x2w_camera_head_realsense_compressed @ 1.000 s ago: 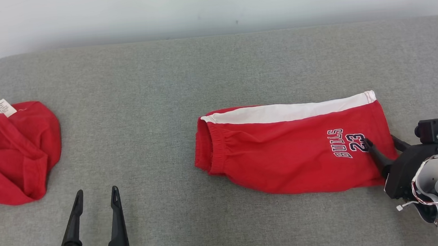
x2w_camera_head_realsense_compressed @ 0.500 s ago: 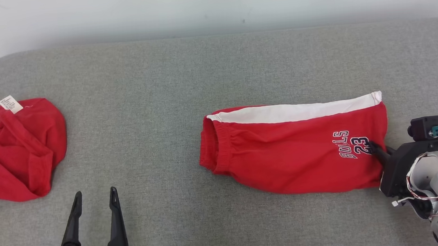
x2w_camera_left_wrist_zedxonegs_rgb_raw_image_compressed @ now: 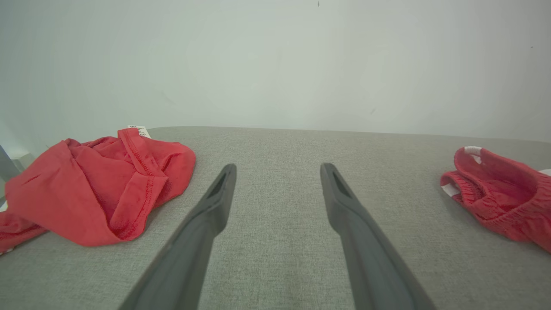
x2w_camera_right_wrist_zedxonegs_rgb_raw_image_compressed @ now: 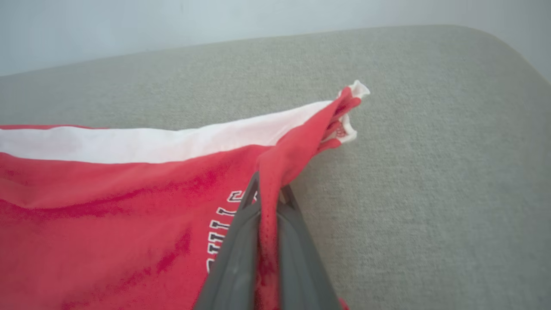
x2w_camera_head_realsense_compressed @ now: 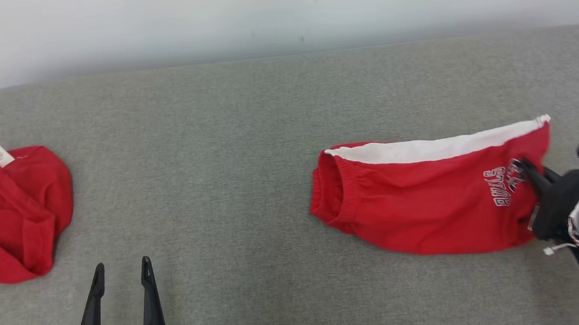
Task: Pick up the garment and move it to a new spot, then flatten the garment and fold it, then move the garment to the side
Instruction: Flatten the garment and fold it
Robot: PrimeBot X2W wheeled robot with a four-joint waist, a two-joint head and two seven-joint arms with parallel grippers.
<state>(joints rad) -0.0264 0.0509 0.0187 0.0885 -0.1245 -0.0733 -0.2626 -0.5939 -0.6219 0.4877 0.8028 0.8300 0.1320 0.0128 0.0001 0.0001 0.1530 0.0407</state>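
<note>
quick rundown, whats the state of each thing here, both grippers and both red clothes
red shorts: lying on the grey table, leg hem at the right end pinched and raised
crumpled red garment: bunched in a heap at the table's left, white label showing, nothing touching it
left gripper: open, holding nothing
right gripper: shut on the red shorts' hem

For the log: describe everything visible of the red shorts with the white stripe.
The red shorts, soft fabric, lie on the grey padded table: gathered elastic waistband at the left end, white stripe along the far edge, white lettering near the hem. The right gripper is shut on the hem, pinching it up.
</note>
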